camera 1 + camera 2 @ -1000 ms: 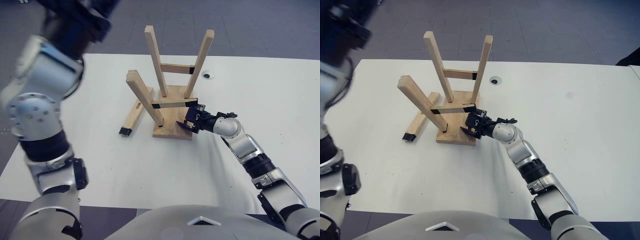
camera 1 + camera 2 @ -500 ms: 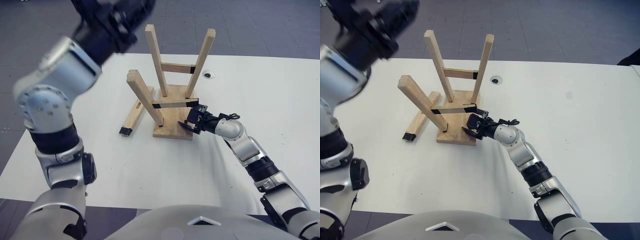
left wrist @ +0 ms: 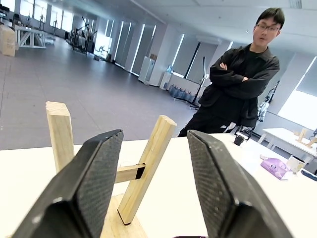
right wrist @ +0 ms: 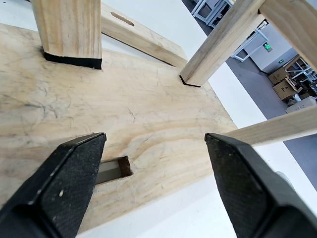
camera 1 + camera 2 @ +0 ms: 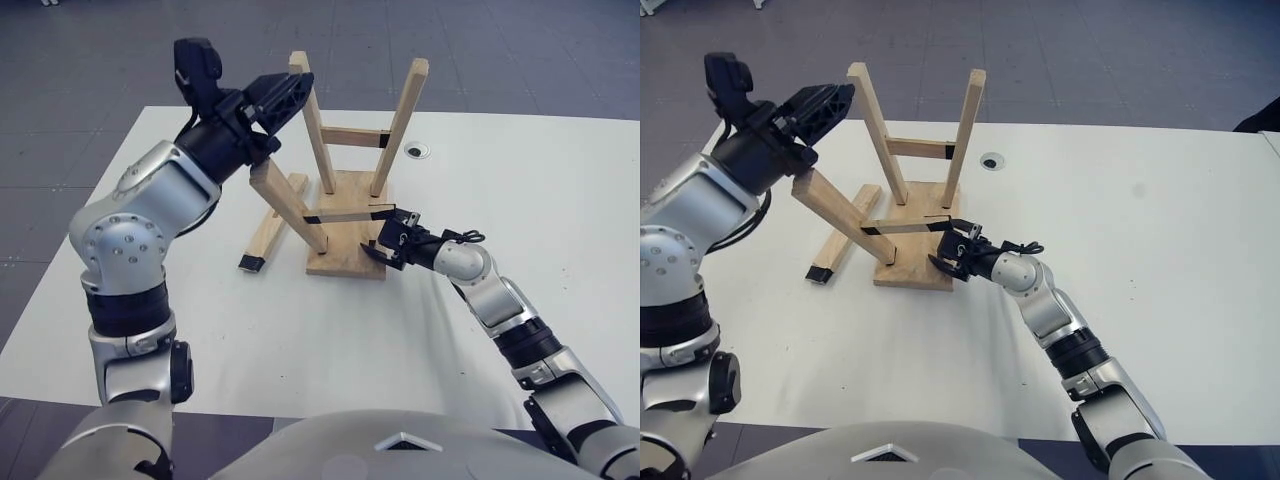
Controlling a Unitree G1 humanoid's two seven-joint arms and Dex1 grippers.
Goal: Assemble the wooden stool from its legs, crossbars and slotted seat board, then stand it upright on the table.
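The slotted seat board [image 5: 345,262] lies flat on the table with three legs standing up from it. A crossbar [image 5: 350,137] joins the two back legs [image 5: 312,120] [image 5: 400,120]. The front-left leg [image 5: 290,205] leans outward, and a second crossbar [image 5: 345,213] runs from it toward my right gripper [image 5: 388,238]. That gripper is open at the board's front-right corner, over an empty slot [image 4: 111,171]. My left gripper [image 5: 298,90] is open just above the leaning leg's top, holding nothing. A fourth leg [image 5: 270,225] lies loose on the table left of the board.
The white table [image 5: 520,180] has a round cable hole [image 5: 417,150] behind the stool. Its right half and front strip are bare. The table's left edge runs close to my left arm.
My left arm has swung down from high on the left to just above the leaning leg. The leaning leg and its crossbar have dropped slightly. The right gripper has barely moved.
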